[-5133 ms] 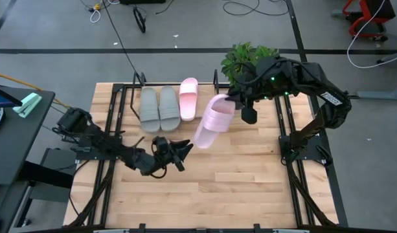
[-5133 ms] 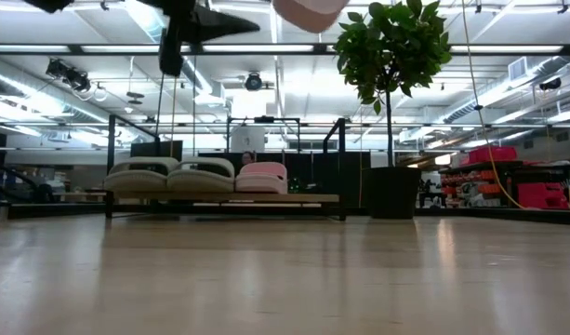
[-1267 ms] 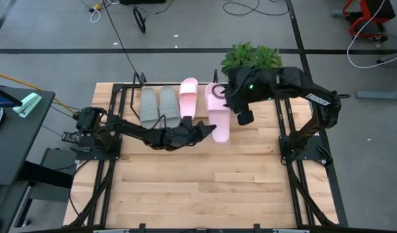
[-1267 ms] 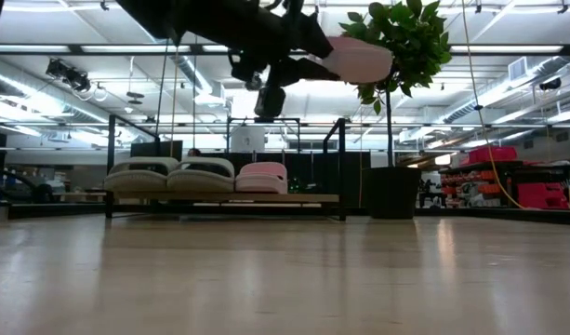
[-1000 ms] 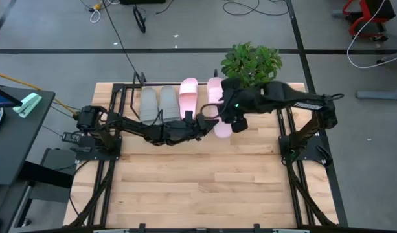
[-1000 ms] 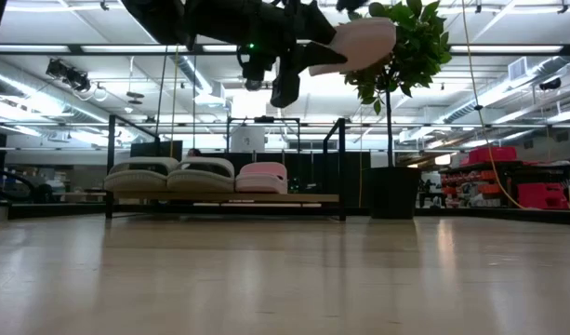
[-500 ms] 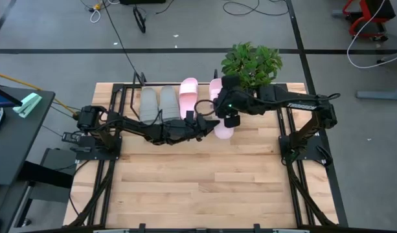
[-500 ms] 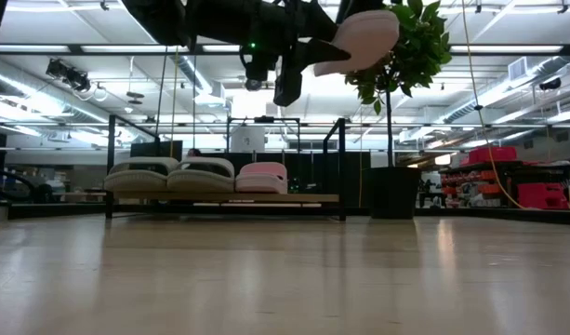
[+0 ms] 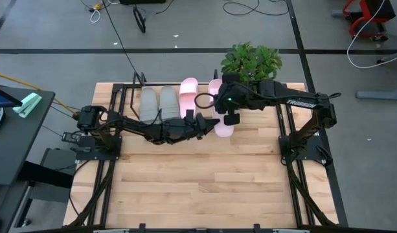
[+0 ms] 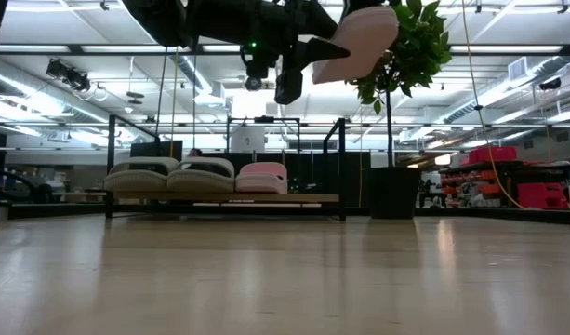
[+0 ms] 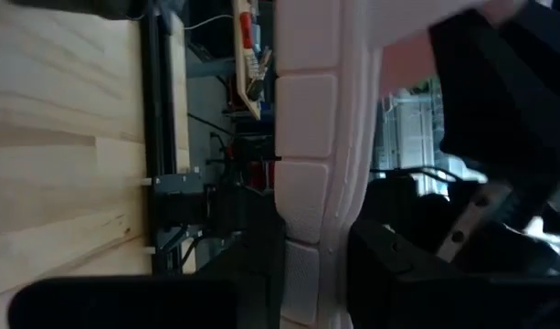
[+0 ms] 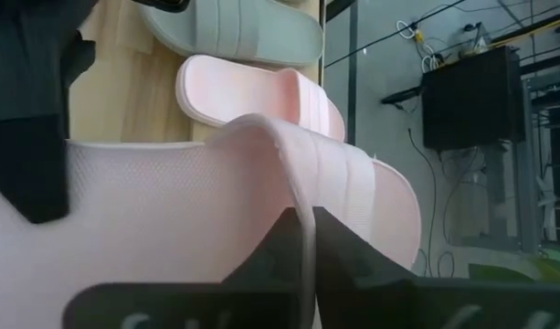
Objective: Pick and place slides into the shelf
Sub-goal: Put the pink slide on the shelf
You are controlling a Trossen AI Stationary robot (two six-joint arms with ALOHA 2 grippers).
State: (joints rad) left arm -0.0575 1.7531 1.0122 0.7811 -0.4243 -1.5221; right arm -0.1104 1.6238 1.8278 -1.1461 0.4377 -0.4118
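A pale pink slide (image 9: 223, 128) hangs in the air over the far right part of the table, held between both grippers; in the low view the pink slide (image 10: 359, 33) is high up, sole facing down and tilted. My right gripper (image 9: 225, 107) is shut on it from the far right. My left gripper (image 9: 210, 122) reaches in from the left and is shut on its near part. The shelf (image 10: 294, 197) stands at the far edge. Two grey slides (image 9: 158, 103) and one pink slide (image 9: 188, 97) rest sole-down on its board. My left gripper has the slide's sole (image 11: 307, 183) between its two fingers (image 11: 257, 274), one on each face, coming level from the table's left. The slide is lifted clear. My right gripper pinches the rim of the ribbed strap (image 12: 302, 206) between its fingers (image 12: 278, 251), from above. The slide hangs below it, clear of the table.
A green plant (image 9: 250, 61) in a black pot (image 10: 393, 193) stands just right of the shelf, close behind my right gripper. The shelf board has free room at its right end (image 10: 312, 195). The near wooden tabletop (image 9: 204, 181) lies bare.
My right gripper has moved down, carrying the pink slide with it; in the low view the slide has sunk slightly. My left gripper has come in to the slide's near part.
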